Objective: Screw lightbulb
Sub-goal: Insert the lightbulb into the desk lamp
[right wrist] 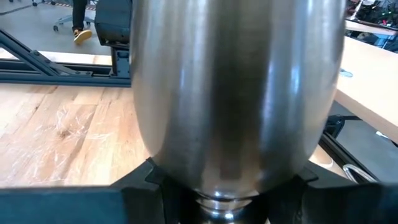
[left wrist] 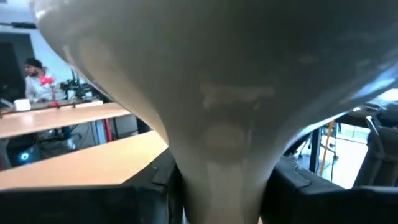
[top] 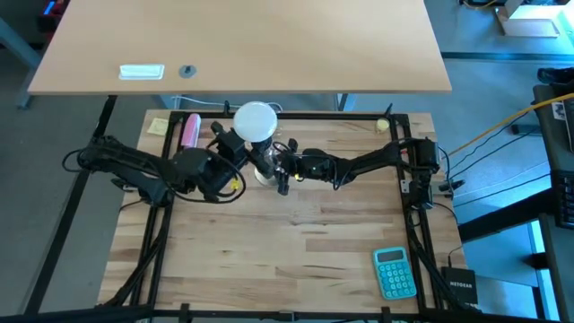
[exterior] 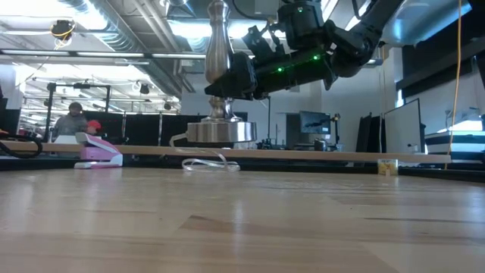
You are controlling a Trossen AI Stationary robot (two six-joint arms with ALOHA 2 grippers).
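Both arms are meeting at upper centre of the high view, near the far edge of the table (top: 296, 260).

Left gripper (top: 240, 144) is reaching in from the left and pinching the bulb (top: 256, 120) at its narrow neck. In the left wrist view the bulb (left wrist: 211, 93) is filling the frame, its neck running down between the two dark fingers (left wrist: 155, 180), which are pressing in on both sides. From above, the white globe is showing as a round disc, facing up.

Right gripper (top: 280, 169) is coming in from the right and clamping the metal stand (right wrist: 236, 93). In the right wrist view the shiny stem is sitting between the fingers (right wrist: 140, 186), which are closed against its narrow waist. In the low view the stand (exterior: 220, 130) is being held upright with its round base off the table at centre frame, the gripper (exterior: 231, 82) wrapping around the stem above it.

The bulb is directly over the stand in the high view; whether the threads are engaging, I cannot tell.

A pink stapler (top: 190, 131) is lying upper left of the arms, a teal calculator (top: 395, 273) at lower right. A person (exterior: 72, 121) is sitting in the room behind, at left in the low view.
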